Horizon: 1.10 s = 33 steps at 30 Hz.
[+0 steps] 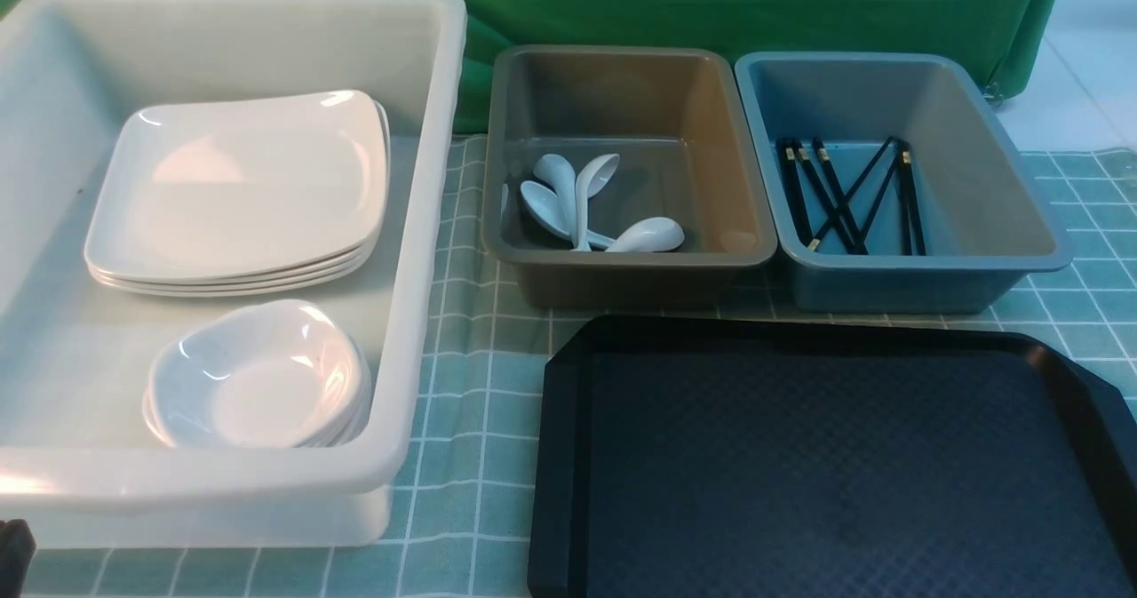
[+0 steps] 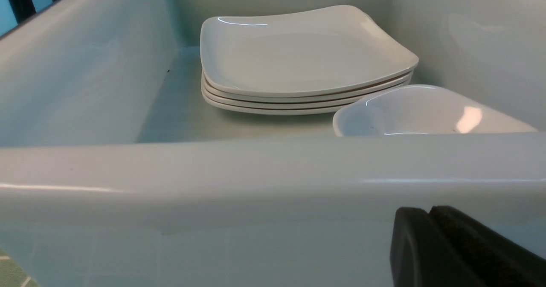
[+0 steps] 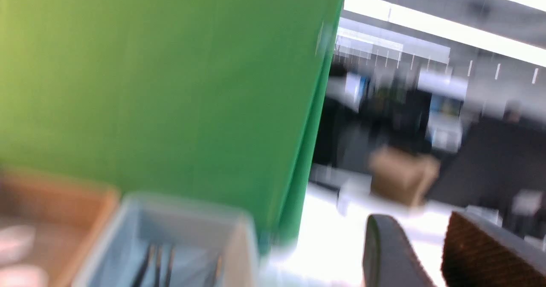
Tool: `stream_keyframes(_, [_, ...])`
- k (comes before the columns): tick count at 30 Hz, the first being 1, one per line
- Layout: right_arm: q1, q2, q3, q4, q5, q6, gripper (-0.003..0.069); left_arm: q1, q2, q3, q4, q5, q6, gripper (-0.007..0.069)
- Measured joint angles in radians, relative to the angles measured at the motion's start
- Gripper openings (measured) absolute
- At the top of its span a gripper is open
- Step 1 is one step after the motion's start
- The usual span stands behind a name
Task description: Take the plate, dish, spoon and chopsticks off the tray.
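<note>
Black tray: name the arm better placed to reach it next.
Right, probably. The tray lies on the robot's right; the right gripper is part open, high above the table. The left gripper is shut, low against the white tub's outer wall. The tray looks bare, though.

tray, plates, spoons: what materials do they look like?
Tray: black moulded plastic, matte, fine diamond texture, raised rim. Plates: glossy white, sharp highlights; glazed ceramic or melamine, can't tell which. Spoons: same glossy white look, equally open.
</note>
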<state>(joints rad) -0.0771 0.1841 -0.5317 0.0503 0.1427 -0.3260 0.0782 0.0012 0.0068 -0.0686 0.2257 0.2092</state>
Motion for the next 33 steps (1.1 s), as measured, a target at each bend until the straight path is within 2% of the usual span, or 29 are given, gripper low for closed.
stream_keyframes(3, [0.049, -0.038, 0.119, -0.116, 0.030, 0.113, 0.0239, 0.000, 0.000, 0.000, 0.000, 0.000, 0.000, 0.0017])
stream_keyframes(7, [0.107, -0.103, 0.292, -0.142, 0.025, 0.133, 0.0239, 0.000, 0.000, 0.000, 0.000, 0.000, 0.000, 0.0017])
stream_keyframes(9, [0.137, -0.157, 0.453, -0.144, 0.023, 0.174, 0.0239, 0.000, 0.000, 0.000, 0.000, 0.000, 0.000, 0.0017])
stream_keyframes(12, [0.141, -0.178, 0.526, -0.145, 0.068, 0.239, 0.0239, 0.000, 0.000, 0.000, 0.001, -0.003, -0.001, 0.0017])
stream_keyframes(21, [0.140, -0.182, 0.539, -0.151, 0.097, 0.315, 0.0239, 0.000, 0.000, 0.000, 0.015, 0.000, -0.002, 0.0017])
stream_keyframes(33, [0.140, -0.182, 0.539, -0.151, 0.097, 0.318, 0.0239, 0.000, 0.000, 0.000, 0.021, 0.000, -0.002, 0.0017])
